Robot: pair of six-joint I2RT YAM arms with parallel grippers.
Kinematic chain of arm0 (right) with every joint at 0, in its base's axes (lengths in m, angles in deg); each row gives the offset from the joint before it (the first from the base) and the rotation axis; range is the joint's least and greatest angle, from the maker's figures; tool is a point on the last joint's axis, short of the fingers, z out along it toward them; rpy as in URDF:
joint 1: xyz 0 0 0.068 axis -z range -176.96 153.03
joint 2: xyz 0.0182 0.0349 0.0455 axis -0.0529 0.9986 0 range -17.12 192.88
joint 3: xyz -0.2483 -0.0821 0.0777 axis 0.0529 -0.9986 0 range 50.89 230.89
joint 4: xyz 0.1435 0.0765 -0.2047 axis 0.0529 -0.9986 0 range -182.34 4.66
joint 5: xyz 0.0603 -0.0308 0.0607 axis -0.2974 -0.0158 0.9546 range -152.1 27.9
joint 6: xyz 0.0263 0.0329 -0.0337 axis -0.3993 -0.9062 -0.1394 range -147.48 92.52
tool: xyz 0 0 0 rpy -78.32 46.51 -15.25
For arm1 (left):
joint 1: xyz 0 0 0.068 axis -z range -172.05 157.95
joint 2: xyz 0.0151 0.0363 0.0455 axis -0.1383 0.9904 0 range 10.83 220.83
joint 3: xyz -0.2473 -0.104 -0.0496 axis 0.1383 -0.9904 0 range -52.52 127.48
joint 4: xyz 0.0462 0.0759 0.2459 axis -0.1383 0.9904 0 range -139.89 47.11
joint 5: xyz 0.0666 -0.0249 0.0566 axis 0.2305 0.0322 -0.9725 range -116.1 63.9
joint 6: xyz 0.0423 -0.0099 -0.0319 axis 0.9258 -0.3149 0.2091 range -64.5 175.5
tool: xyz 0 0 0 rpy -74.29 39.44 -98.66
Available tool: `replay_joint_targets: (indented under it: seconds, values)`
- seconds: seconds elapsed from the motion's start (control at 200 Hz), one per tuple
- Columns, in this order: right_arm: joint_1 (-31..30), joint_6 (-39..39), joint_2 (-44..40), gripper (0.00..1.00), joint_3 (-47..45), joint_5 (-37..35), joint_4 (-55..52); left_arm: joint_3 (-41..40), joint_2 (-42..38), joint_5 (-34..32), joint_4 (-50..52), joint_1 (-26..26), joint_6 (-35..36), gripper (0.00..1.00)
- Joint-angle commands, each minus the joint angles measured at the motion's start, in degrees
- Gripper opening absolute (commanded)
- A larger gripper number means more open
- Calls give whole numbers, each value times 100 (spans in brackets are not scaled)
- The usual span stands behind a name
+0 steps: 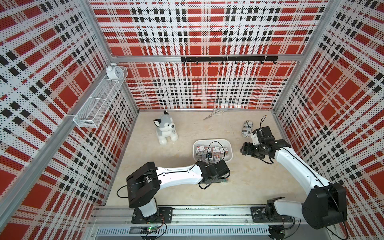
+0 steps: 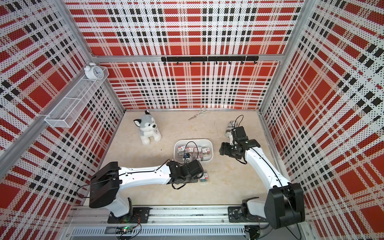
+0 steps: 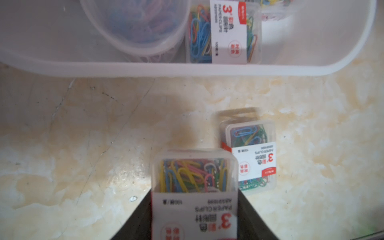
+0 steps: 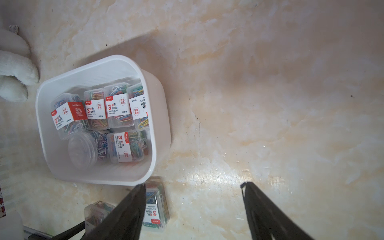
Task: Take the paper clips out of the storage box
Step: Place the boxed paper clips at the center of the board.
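Paper clips [image 4: 117, 104] in clear boxy plastic cases (one case [image 3: 194, 182] pinched in left jaws; right jaws apart, empty)

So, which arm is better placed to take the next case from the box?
Likely right. The right gripper is open and empty beside the storage box; the left gripper is shut on a paper clip case outside it.

Resting on table [image 1: 166, 182]: storage box [image 4: 93, 74], holding cases [image 4: 117, 106] and round tub [image 4: 83, 150]. Lying just before box, on table: one case [image 3: 249, 158]; hanging beside it, another case [image 3: 194, 182]. Sitting behind-left of box: plush dog [image 1: 166, 129]; lying behind-right: printed cylinder [image 1: 247, 128].
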Motion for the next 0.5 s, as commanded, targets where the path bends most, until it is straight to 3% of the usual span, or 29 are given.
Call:
replay_joint_targets:
  seconds: [0.0, 0.491]
  values:
    - [41, 44, 64, 79, 88, -48, -68, -107, 53, 111, -155, -64, 64, 53]
    - [40, -7, -10, 79, 184, -92, -81, -292, 341, 362, -619, -209, 211, 53]
